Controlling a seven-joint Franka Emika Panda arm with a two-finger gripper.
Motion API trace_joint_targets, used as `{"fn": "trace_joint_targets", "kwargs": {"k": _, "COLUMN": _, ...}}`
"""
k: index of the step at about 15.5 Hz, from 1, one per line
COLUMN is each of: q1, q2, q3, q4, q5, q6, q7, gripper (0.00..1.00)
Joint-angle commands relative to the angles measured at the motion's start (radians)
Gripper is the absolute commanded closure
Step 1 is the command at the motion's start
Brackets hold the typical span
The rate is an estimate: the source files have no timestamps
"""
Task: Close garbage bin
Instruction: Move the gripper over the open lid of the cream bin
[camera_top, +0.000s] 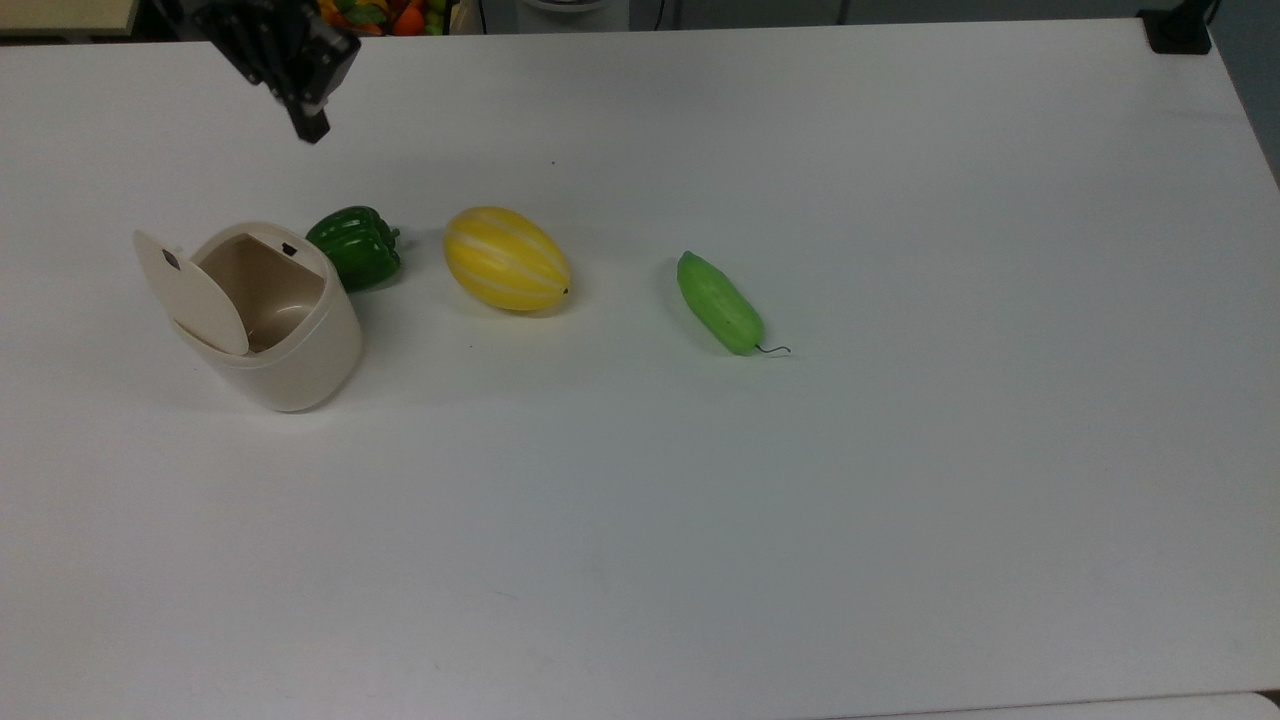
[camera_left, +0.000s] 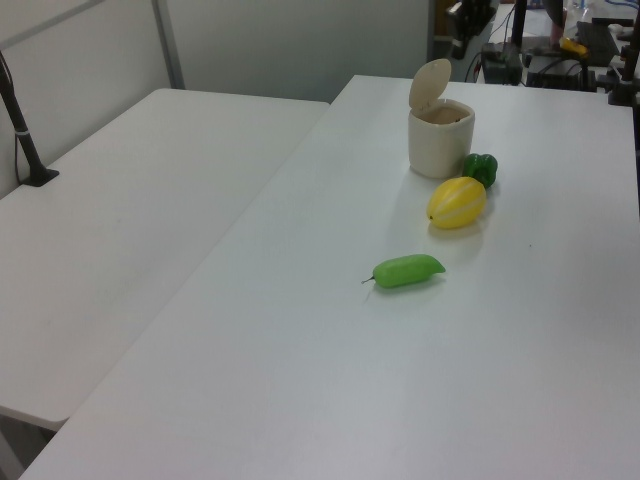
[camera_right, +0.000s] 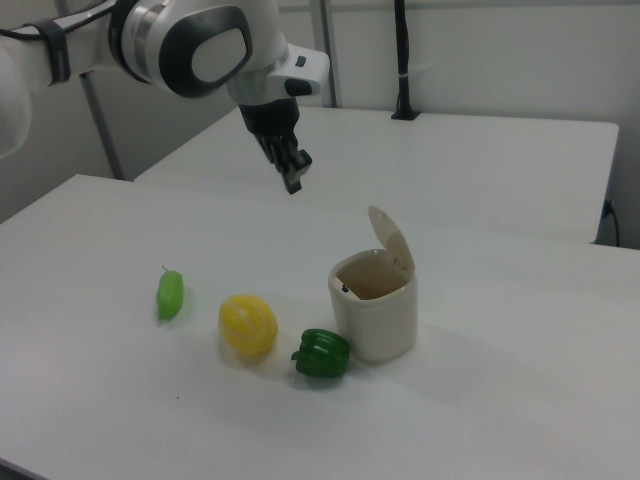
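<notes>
The cream-beige garbage bin (camera_top: 300, 360) stands on the white table at the top view's left. Its hinged lid (camera_top: 190, 292) is swung up and open, and the inside looks empty. In the right view the bin (camera_right: 378, 322) stands with the lid (camera_right: 392, 240) tilted back. In the left view the bin (camera_left: 440, 145) is at the far end of the table. My gripper (camera_top: 310, 128) hangs in the air beyond the bin, apart from it and holding nothing. In the right view the gripper (camera_right: 293, 180) points down, above and to the left of the bin.
A dark green pepper (camera_top: 355, 247) touches the bin's side. A yellow striped melon (camera_top: 505, 258) and a light green cucumber (camera_top: 718, 302) lie in a row to the top view's right. A basket of fruit (camera_top: 400, 15) stands past the table's far edge.
</notes>
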Motion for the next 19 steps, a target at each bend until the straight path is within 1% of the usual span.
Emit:
{"fn": "trace_joint_targets", "kwargs": {"k": 1, "q1": 0.000, "q2": 0.000, "q3": -0.006, "q4": -0.006, "q5": -0.030, "q6": 0.131, "q7": 0.180, "gripper": 1.00}}
{"fn": "trace_joint_targets", "kwargs": {"k": 4, "q1": -0.004, "q2": 0.017, "q3": -0.011, "q4": -0.006, "q5": -0.037, "q6": 0.237, "q7": 0.240, "gripper": 1.00}}
{"fn": "trace_joint_targets", "kwargs": {"k": 5, "q1": -0.004, "q2": 0.021, "q3": -0.011, "q4": -0.006, "q5": -0.038, "q6": 0.257, "q7": 0.240, "gripper": 1.00}}
{"fn": "trace_joint_targets", "kwargs": {"k": 8, "q1": -0.007, "q2": 0.055, "q3": -0.018, "q4": -0.004, "q5": -0.084, "q6": 0.352, "q7": 0.242, "gripper": 1.00}}
{"fn": "trace_joint_targets", "kwargs": {"k": 10, "q1": -0.007, "q2": 0.072, "q3": -0.026, "q4": -0.004, "q5": -0.089, "q6": 0.421, "q7": 0.244, "gripper": 1.00}}
{"fn": "trace_joint_targets", "kwargs": {"k": 12, "q1": -0.007, "q2": 0.084, "q3": -0.028, "q4": -0.004, "q5": -0.112, "q6": 0.432, "q7": 0.245, "gripper": 1.00}}
{"fn": "trace_joint_targets", "kwargs": {"k": 14, "q1": -0.015, "q2": 0.087, "q3": -0.028, "q4": -0.004, "q5": -0.130, "q6": 0.445, "q7": 0.283, "gripper": 1.00}}
{"fn": "trace_joint_targets", "kwargs": {"k": 16, "q1": -0.026, "q2": 0.102, "q3": -0.028, "q4": -0.004, "q5": -0.138, "q6": 0.476, "q7": 0.329, "gripper": 1.00}}
{"fn": "trace_joint_targets", "kwargs": {"k": 19, "q1": -0.041, "q2": 0.107, "q3": -0.028, "q4": -0.004, "q5": -0.155, "q6": 0.513, "q7": 0.340, "gripper": 1.00}}
